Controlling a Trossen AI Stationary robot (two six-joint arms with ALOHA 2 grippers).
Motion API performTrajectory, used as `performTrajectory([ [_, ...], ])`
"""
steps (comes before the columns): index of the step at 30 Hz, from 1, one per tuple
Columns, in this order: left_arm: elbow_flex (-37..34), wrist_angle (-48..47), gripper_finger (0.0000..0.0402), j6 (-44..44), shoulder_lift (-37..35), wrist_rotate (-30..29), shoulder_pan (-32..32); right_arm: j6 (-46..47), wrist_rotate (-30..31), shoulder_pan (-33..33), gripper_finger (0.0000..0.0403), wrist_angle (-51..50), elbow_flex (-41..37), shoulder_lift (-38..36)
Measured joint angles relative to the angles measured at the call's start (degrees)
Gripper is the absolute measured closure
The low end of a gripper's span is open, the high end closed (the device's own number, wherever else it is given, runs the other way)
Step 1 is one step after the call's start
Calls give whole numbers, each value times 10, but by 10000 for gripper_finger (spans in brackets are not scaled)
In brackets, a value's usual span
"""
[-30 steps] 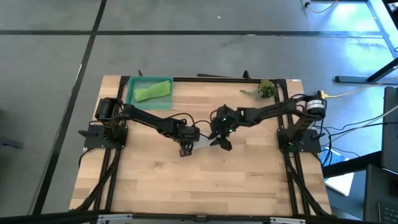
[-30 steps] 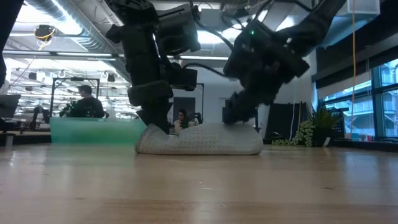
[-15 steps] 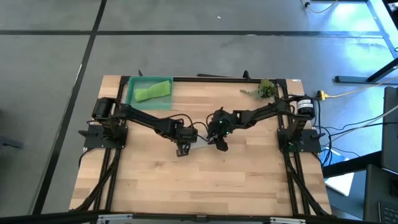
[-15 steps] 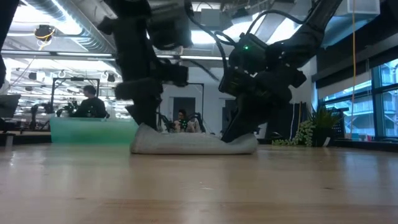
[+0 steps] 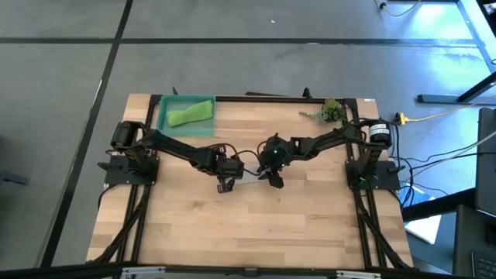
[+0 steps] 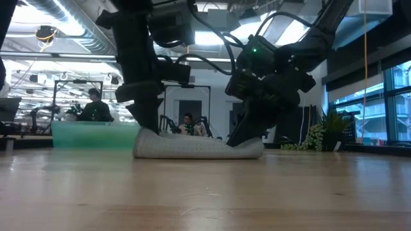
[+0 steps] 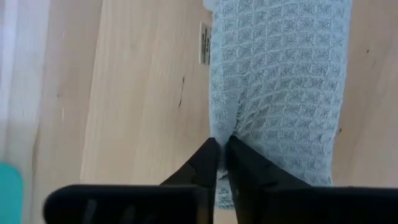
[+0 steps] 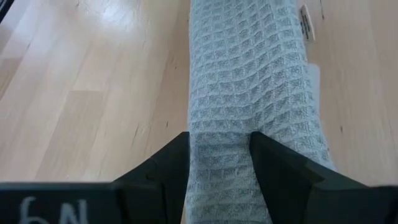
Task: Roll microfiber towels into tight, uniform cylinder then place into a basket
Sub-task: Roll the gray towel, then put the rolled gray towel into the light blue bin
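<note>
The pale grey towel [image 6: 199, 146], folded into a flat strip, lies along the table's middle [image 5: 248, 180]. My left gripper [image 5: 225, 184] stands at the strip's left end and is shut on a bit of its cloth [image 7: 221, 144]. My right gripper [image 5: 273, 180] stands at the strip's right end and is pressed down on it [image 8: 221, 146], part open. The lime green towel [image 5: 191, 114] lies rolled inside the teal basket [image 5: 164, 116] at the far left. My left gripper pinches a small bit of the grey towel's cloth [image 7: 224, 127] between its fingertips, at the strip's left end near one long edge. The fingers come steeply from above. The strip lies on the table, its left end slightly peaked under the fingers [image 6: 146, 133]. My right gripper presses on the strip's right end [image 8: 221, 124] with its two fingers [image 8: 171, 162] part open, one at a long edge and the other on top of the cloth. They slant down from the right. The cloth fills the gap and is narrower there. The strip rests on the table, flattened at that end [image 6: 247, 146].
A small leafy plant sprig [image 5: 332, 110] lies at the far right corner. Bare wood spreads over the whole near half of the table [image 5: 248, 232]. People and desks show in the room beyond the table.
My right gripper has sunk onto the strip's right end, which is lower and flatter than before. My left gripper has drifted a little toward the table's left edge with the left end, and the strip lies flatter.
</note>
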Motion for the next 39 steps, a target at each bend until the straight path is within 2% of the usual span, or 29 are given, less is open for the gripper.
performTrajectory([
  [5, 0, 0, 337, 0, 0, 17, 0, 1, -3, 0, 231, 0, 0, 0],
  [12, 1, -1, 301, 1, 0, 6, 5, 1, -5, 0, 231, 0, 0, 0],
  [22, 1, -31, 299, -44, -48, -3, 14, 1, -6, 0, 231, 0, 0, 0],
  [26, 2, -33, 301, -49, -79, -9, 0, 0, -1, -1, 231, 0, 0, 0],
  [29, 2, -25, 301, -48, -96, -36, -21, 0, -1, -2, 231, 0, 0, 0],
  [39, 2, 35, 300, -59, -80, -53, -74, -47, 14, -3, 231, 10, -1, 1],
])
